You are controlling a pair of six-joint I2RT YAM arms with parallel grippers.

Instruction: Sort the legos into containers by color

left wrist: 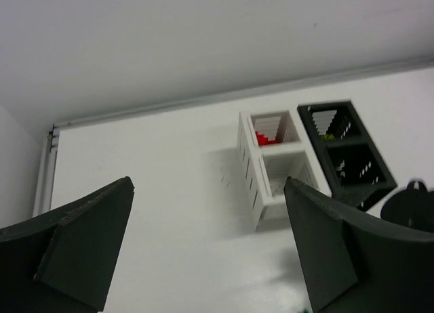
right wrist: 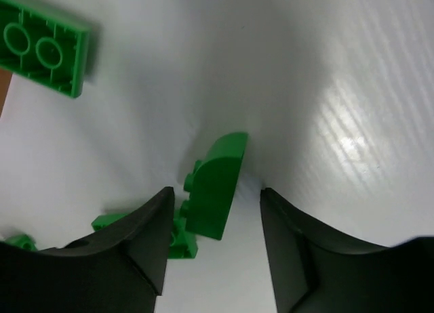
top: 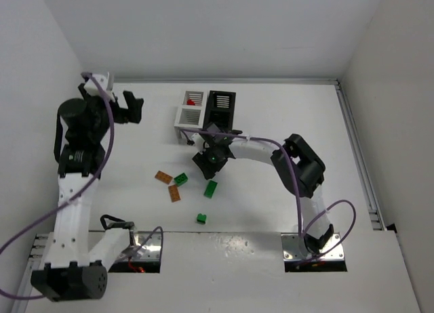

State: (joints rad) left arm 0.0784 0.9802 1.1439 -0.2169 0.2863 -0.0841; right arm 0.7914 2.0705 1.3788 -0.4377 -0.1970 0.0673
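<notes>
My right gripper (top: 205,162) is open and low over the table in front of the bins. In the right wrist view its jaws (right wrist: 216,191) stand on either side of an upright curved green brick (right wrist: 215,188), which sits close to the left finger, with a smaller green piece (right wrist: 180,240) by it. A flat green brick (right wrist: 44,45) lies further off. My left gripper (top: 126,108) is open and empty, raised at the far left, also seen in its wrist view (left wrist: 208,181). Two white bins (top: 188,115) and two black bins (top: 221,108) stand together. A red brick (top: 191,102) lies in the far white bin.
Loose on the table are green bricks (top: 181,179) (top: 211,188) (top: 201,219) and orange-brown bricks (top: 163,177) (top: 175,193). The left wrist view shows the red brick (left wrist: 266,138) and a yellow-green piece (left wrist: 329,135) in the far black bin. Walls close in on three sides.
</notes>
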